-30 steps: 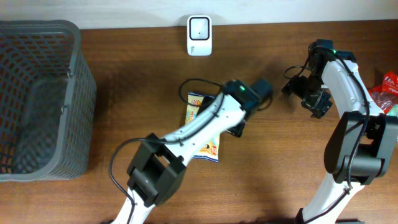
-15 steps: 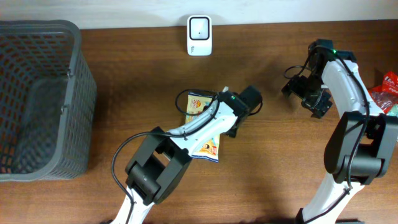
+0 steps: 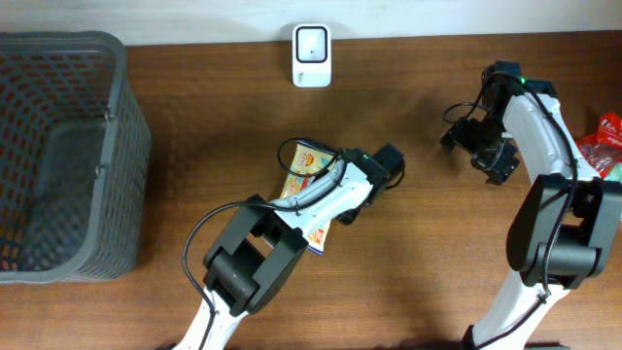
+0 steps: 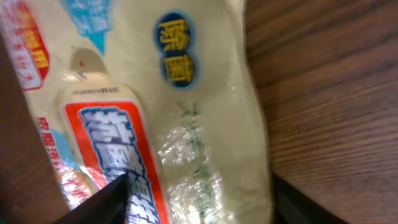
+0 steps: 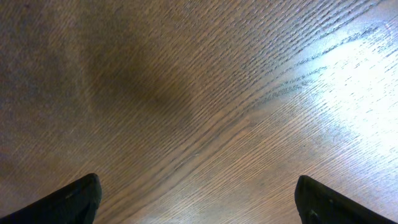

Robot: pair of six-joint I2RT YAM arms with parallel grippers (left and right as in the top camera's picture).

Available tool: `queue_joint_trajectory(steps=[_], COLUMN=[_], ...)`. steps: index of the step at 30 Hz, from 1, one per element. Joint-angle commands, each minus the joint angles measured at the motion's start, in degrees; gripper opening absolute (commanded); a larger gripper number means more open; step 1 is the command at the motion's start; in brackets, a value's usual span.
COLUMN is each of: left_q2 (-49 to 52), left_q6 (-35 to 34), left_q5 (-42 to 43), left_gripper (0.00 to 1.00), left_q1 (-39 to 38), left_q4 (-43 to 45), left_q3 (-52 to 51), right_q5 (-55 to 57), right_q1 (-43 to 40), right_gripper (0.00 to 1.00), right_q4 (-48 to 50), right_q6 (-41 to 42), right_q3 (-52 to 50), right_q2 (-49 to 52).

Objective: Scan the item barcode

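Note:
The item is a pale yellow snack packet (image 3: 304, 163) with red and blue print, lying mid-table and partly under my left arm. In the left wrist view the packet (image 4: 186, 99) fills the gap between the jaws. The left gripper (image 4: 199, 202) is closing around it, one dark finger (image 4: 106, 202) overlapping the printed face. Overhead, the left gripper (image 3: 346, 202) sits at the packet's right edge. No barcode shows in any view. The white scanner (image 3: 311, 43) stands at the table's far edge. My right gripper (image 5: 199, 199) hangs open over bare wood, to the right (image 3: 478, 146).
A large grey mesh basket (image 3: 117, 146) takes up the left side of the table. More red and green packets (image 3: 607, 136) lie at the right edge, behind the right arm. Brown wood lies between the packet and the scanner.
The left gripper came down onto the packet and its jaws narrowed around it. The packet has shifted and turned slightly. The right arm has not moved.

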Motion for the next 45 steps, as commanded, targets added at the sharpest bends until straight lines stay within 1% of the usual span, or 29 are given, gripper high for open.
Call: queue_joint_trajectory(steps=[1,2,3,5,6,8,9,10,11,14,17,18,20,24,25,26,29,30,31,32,34,35,36,37,38,40,41,43,45], left_q2=[3.0,3.0,2.9,2.9,2.9,2.5,2.1,1.3,1.2,1.3,1.5,1.5,1.6,1.6,1.6,1.6,1.5,1.5,1.5,1.4,1.4,1.4,1.4,1.4,1.4,1.4,1.4,1.4,1.6], left_q6=[0.9,0.9,0.9,0.8,-0.2,-1.0,-0.4,5.2,7.5,11.6,14.5,14.5,14.1,11.9,11.9,11.6,3.8,2.8,2.9,2.9,2.9,2.9,2.9,2.9,2.9,2.9,2.9,2.9,2.9], left_q5=[-0.1,-0.2,-0.2,-0.1,0.1,6.6,12.4,26.5,35.1,62.6,82.8,84.9,85.0,86.0,83.6,76.4,47.6,40.1,34.0,30.8,25.5,22.9,20.8,19.5,19.5,20.1,21.7,23.4,21.3], left_gripper=[0.25,0.06,0.0,0.0,0.0,0.0,0.0,0.0,0.0,0.0,0.0,0.0,0.0,0.0,0.0,0.0,0.0,0.05,0.11,0.17,0.23,0.35,0.61,0.93,1.0,1.0,0.94,0.74,0.7], left_q1=[1.2,1.4,1.4,1.4,1.4,1.6,1.9,2.7,3.4,8.3,14.8,16.5,18.6,21.9,21.9,21.9,22.0,22.0,22.0,22.0,22.0,22.0,22.0,22.0,22.0,22.0,21.8,21.4,21.3], left_q4=[-0.5,-0.5,-0.9,-3.2,-6.7,-14.2,-16.9,-18.8,-19.1,-18.4,-16.6,-14.9,-12.2,-3.5,-0.9,1.7,1.8,1.6,1.2,0.6,-2.9,-6.0,-9.3,-13.3,-16.2,-22.6,-25.5,-28.7,-29.6], left_q3=[-1.1,-1.1,-0.9,0.9,3.7,11.9,16.5,23.2,25.9,28.1,26.2,24.8,22.3,12.4,10.1,7.9,7.1,7.1,7.1,7.3,9.9,12.8,16.3,21.1,25.1,34.2,38.2,40.9,40.1], right_q5=[0.1,0.1,0.1,0.1,0.1,0.1,0.1,0.1,0.1,0.1,0.1,0.1,0.1,0.1,0.1,0.1,0.1,0.1,0.1,0.1,0.1,0.1,0.1,0.1,0.1,0.1,0.1,0.1,0.1], right_q1=[-0.2,-0.2,-0.2,-0.2,-0.2,-0.2,-0.2,-0.2,-0.2,-0.2,-0.2,-0.2,-0.2,-0.2,-0.2,-0.2,-0.2,-0.2,-0.2,-0.2,-0.2,-0.2,-0.2,-0.2,-0.2,-0.2,-0.2,-0.2,-0.2], right_gripper=[0.98,0.99,0.99,0.99,0.99,0.99,0.99,0.99,0.99,0.99,0.99,0.99,0.99,0.99,0.99,0.99,0.99,0.99,0.99,0.99,0.99,0.99,0.99,0.99,0.99,0.99,0.99,0.99,0.99], right_q4=[-0.1,-0.1,-0.1,-0.1,-0.1,-0.1,-0.1,-0.1,-0.1,-0.1,-0.1,-0.1,-0.1,-0.1,-0.1,-0.1,-0.1,-0.1,-0.1,-0.1,-0.1,-0.1,-0.1,-0.1,-0.1,-0.1,-0.1,-0.1,-0.1], right_q6=[0.6,0.6,0.6,0.6,0.6,0.6,0.6,0.6,0.6,0.6,0.6,0.6,0.6,0.6,0.6,0.6,0.6,0.6,0.6,0.6,0.6,0.6,0.6,0.6,0.6,0.6,0.6,0.6,0.6], right_q3=[1.1,1.1,1.1,1.1,1.1,1.1,1.1,1.1,1.1,1.1,1.1,1.1,1.1,1.1,1.1,1.1,1.1,1.1,1.1,1.1,1.1,1.1,1.1,1.1,1.1,1.1,1.1,1.1,1.1], right_q2=[-1.5,-1.5,-1.5,-1.5,-1.5,-1.5,-1.5,-1.5,-1.5,-1.5,-1.5,-1.5,-1.5,-1.5,-1.5,-1.5,-1.5,-1.5,-1.5,-1.5,-1.5,-1.5,-1.5,-1.5,-1.5,-1.5,-1.5,-1.5,-1.5])
